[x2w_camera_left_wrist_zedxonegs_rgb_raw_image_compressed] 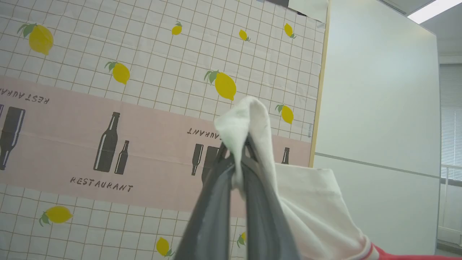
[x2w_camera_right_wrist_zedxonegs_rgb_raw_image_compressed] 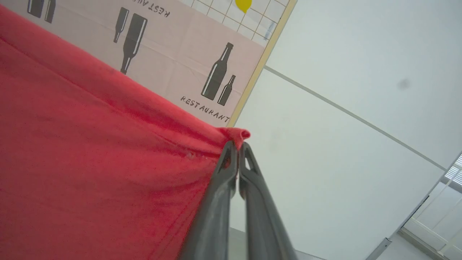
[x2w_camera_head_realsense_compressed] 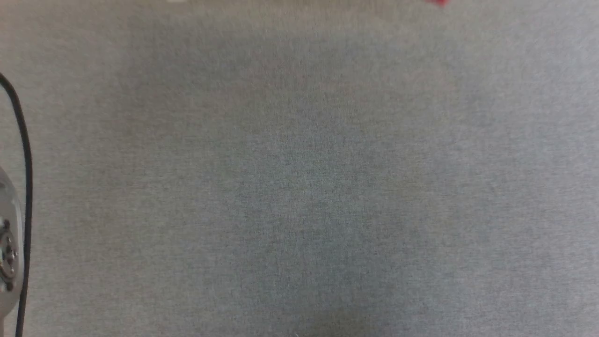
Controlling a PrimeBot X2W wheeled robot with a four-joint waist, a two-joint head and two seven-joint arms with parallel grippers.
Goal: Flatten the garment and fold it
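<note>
2 end effectors are each clamped on cloth. In the left wrist view we see the left end effector (x2w_camera_left_wrist_zedxonegs_rgb_raw_image_compressed: 236,153) with its 2 dark fingers pressed together on a bunched fold of the white sleeve (x2w_camera_left_wrist_zedxonegs_rgb_raw_image_compressed: 310,206). The fold pokes up past the fingertips. The rest of the sleeve drapes down to the lower right, where red-and-white striped trim and a strip of red cloth reach the bottom edge.

In the right wrist view the right end effector (x2w_camera_right_wrist_zedxonegs_rgb_raw_image_compressed: 237,148) has its fingers closed on a small rolled corner of the garment (x2w_camera_right_wrist_zedxonegs_rgb_raw_image_compressed: 90,162). The red body spreads from the tips across the left and lower left of that view, with creases running toward the grip. The garment is held up off any surface, in front of the room's backdrop.

Behind it we find a patterned cloth (x2w_camera_left_wrist_zedxonegs_rgb_raw_image_compressed: 108,72), printed with lemons on a grid and a pink band of dark bottles with the word RESTAURANT. Beside that is a plain white wall panel (x2w_camera_left_wrist_zedxonegs_rgb_raw_image_compressed: 379,108). A ceiling light (x2w_camera_left_wrist_zedxonegs_rgb_raw_image_compressed: 433,9) and window blinds (x2w_camera_left_wrist_zedxonegs_rgb_raw_image_compressed: 451,115) sit at the far right.

In the head view we look down on a grey woven surface (x2w_camera_head_realsense_compressed: 299,187). A small red patch (x2w_camera_head_realsense_compressed: 440,2) at its top edge is too blurred to identify. A pale arm housing (x2w_camera_head_realsense_compressed: 7,248) and a black cable (x2w_camera_head_realsense_compressed: 23,164) show at the left edge.
</note>
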